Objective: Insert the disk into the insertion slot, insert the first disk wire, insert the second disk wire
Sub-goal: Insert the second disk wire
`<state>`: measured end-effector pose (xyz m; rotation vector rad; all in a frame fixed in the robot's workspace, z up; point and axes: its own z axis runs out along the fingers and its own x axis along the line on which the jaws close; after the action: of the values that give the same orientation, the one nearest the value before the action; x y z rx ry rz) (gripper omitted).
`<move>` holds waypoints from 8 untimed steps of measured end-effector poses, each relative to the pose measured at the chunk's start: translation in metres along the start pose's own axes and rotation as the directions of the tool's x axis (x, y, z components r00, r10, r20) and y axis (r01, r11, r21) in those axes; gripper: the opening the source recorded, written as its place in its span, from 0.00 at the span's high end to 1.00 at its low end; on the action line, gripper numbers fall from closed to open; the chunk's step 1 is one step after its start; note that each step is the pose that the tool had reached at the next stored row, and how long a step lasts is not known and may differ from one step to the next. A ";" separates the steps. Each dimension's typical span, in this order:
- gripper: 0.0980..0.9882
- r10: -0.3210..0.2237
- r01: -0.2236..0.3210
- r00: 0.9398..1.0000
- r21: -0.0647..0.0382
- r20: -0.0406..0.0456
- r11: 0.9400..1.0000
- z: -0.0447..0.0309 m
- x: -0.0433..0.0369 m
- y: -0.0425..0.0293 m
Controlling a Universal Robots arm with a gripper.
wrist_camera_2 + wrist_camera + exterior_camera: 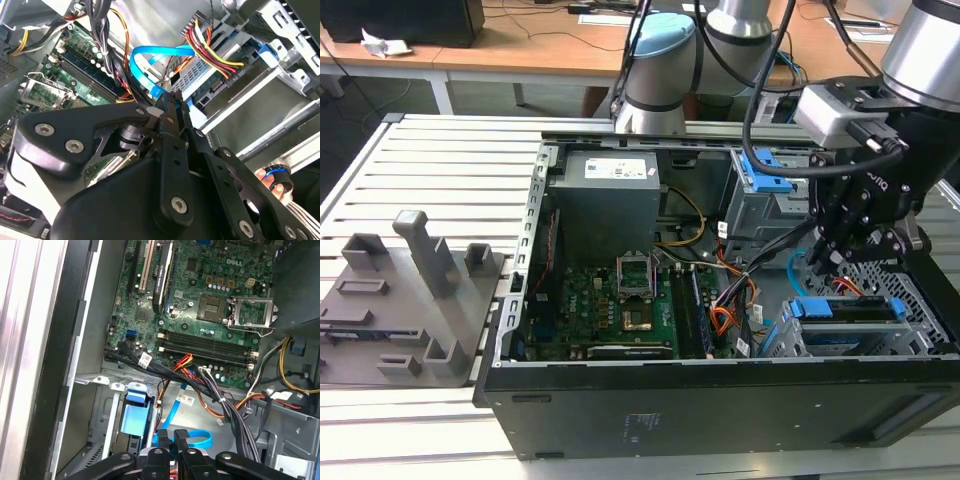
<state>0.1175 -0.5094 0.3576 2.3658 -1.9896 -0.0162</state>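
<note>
In the exterior view the tool (835, 250) hangs inside the open computer case (720, 400), its fingers closed on the blue flat cable (150, 60). The disk (850, 312) already sits in the insertion slot (910, 330), at about five o'clock from the tool, its long axis running across the view. The cable's connector is hidden between the fingertips.
</note>
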 end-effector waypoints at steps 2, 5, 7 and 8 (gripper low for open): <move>0.93 0.000 0.000 1.000 0.000 0.000 1.000 0.0003 0.0077 0.0012; 0.93 0.000 0.000 1.000 0.000 0.000 1.000 0.0006 0.0199 0.0030; 0.93 0.000 0.000 1.000 0.000 0.000 1.000 0.0010 0.0269 0.0040; 0.93 0.000 0.000 1.000 0.000 0.000 1.000 0.0012 0.0285 0.0039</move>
<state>0.1185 -0.5381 0.3573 2.3662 -1.9893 -0.0164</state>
